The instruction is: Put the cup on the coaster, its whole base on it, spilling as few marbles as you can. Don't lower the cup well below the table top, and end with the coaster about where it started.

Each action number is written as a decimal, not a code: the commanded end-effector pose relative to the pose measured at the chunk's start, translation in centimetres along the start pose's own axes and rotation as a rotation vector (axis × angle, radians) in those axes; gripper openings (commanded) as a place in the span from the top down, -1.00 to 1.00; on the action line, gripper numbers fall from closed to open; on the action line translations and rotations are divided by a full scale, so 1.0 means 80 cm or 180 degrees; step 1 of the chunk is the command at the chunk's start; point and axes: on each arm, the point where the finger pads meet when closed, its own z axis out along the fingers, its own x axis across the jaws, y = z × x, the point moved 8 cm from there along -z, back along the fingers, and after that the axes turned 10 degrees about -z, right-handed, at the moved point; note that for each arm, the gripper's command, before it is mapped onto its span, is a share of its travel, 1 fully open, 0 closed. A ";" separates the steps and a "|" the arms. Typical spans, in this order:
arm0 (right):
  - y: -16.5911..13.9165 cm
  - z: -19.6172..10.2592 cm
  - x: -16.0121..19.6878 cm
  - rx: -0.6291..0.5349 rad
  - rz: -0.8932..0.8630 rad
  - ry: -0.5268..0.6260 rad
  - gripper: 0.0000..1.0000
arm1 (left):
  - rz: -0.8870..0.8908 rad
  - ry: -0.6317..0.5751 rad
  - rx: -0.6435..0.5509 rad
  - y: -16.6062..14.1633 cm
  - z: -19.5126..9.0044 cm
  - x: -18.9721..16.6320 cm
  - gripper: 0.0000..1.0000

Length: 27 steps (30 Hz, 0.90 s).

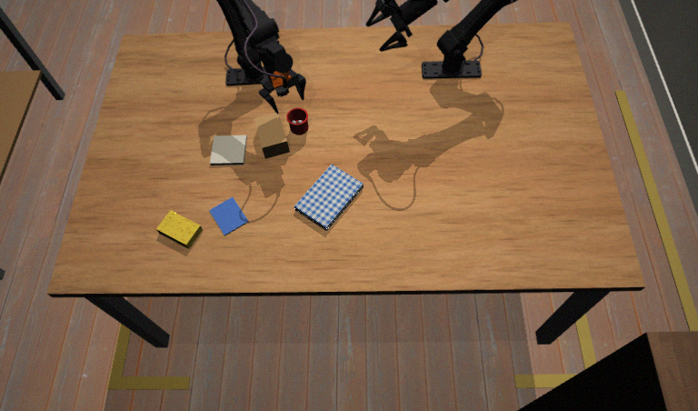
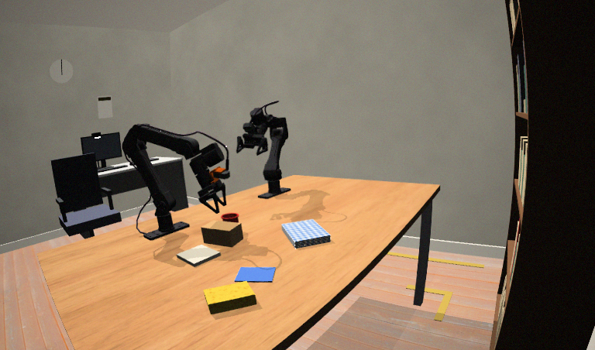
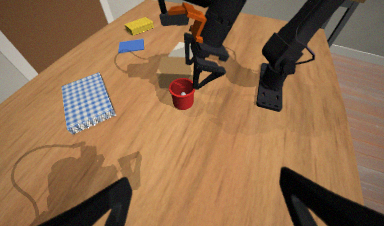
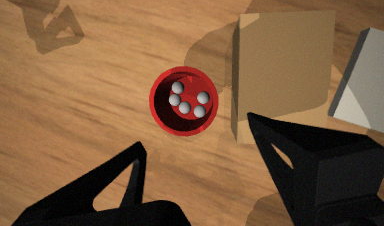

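Note:
A red cup (image 1: 297, 120) with several white marbles stands upright on the table, also in the right wrist view (image 4: 183, 100) and the left wrist view (image 3: 182, 93). My right gripper (image 1: 287, 100) hangs open just above it, its fingers apart and touching nothing. A grey-white square tile (image 1: 228, 149) lies to the left of a brown box (image 1: 273, 136) beside the cup. A thin blue square (image 1: 228, 215) lies nearer the front edge. I cannot tell which of the two is the coaster. My left gripper (image 1: 378, 34) is open and empty, high above the table's far side.
The brown box (image 4: 282, 66) stands close beside the cup. A blue-checked cloth (image 1: 328, 195) lies mid-table. A yellow sponge (image 1: 178, 226) lies at the front left. The two arm bases (image 1: 451, 69) are bolted at the far edge.

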 end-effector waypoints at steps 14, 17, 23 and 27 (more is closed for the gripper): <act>0.039 -0.004 -0.014 0.0317 0.2177 -0.0164 -0.87 | -0.0012 -0.0008 -0.0024 -0.004 -0.004 -0.001 -1.00; 0.044 -0.003 -0.018 0.0391 0.2644 -0.0227 -0.87 | -0.0012 -0.0008 -0.0024 -0.004 -0.004 -0.001 -1.00; 0.056 0.002 -0.023 0.0518 0.3458 -0.0362 -0.87 | -0.0012 -0.0008 -0.0024 -0.004 -0.004 -0.001 -1.00; 0.063 0.006 -0.027 0.0585 0.3963 -0.0467 -0.87 | -0.0012 -0.0008 -0.0024 -0.004 -0.004 -0.001 -1.00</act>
